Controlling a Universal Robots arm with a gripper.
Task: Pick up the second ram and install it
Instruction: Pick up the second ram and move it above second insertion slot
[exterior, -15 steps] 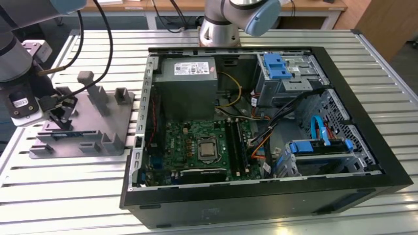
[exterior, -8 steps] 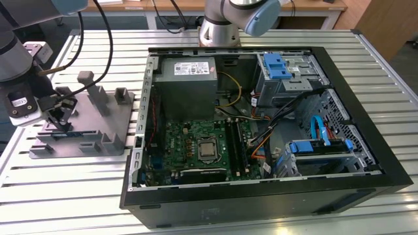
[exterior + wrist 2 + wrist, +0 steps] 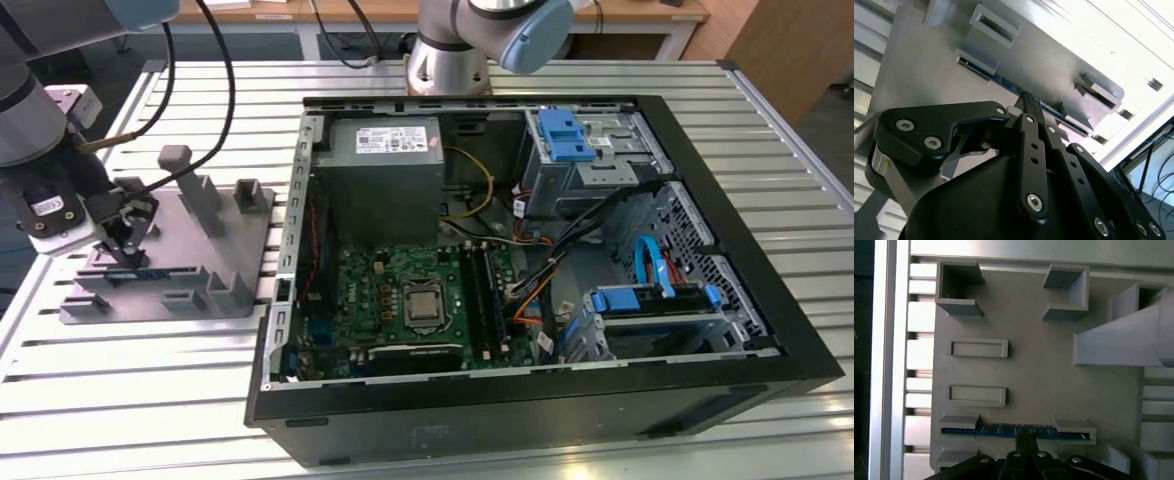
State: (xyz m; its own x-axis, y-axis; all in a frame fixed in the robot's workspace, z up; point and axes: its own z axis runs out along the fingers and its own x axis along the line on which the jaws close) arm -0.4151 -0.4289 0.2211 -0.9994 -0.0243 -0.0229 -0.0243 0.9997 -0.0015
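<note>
"One stick in the holder: is that where you are?"

"Yes. My gripper (image 3: 1027, 436) is down on the second ram (image 3: 989, 430), at its middle. My fingers (image 3: 1032, 131) are drawn together and pinched on its upper edge. The stick is dark blue-green and stands on its long edge in the grey holder (image 3: 1029, 370), each end tucked into a small bracket."

"Where does that sit on the bench?"

"At the exterior view's left, about mid-height of the frame. The holder is a flat grey plate with upright posts. It lies on a table (image 3: 147, 410) of pale metal slats that run across the frame. Just beside it, filling the centre and right, is an open black computer case (image 3: 534, 400) lying on its side."

"What's inside the case?"

"A grey power-supply box (image 3: 380, 165) sits in the upper middle. Below it is a green motherboard (image 3: 387, 300), with narrow black slots (image 3: 481, 290) running up and down the frame. There are blue drive brackets (image 3: 567, 135) in the upper right."

"And the room?"

"At the top centre of the frame, a robot arm's base (image 3: 447, 55) stands at the table's far edge. A wooden panel (image 3: 774, 50) fills the upper right corner. Black cables (image 3: 231, 95) hang in the upper left, above my wrist."
</note>
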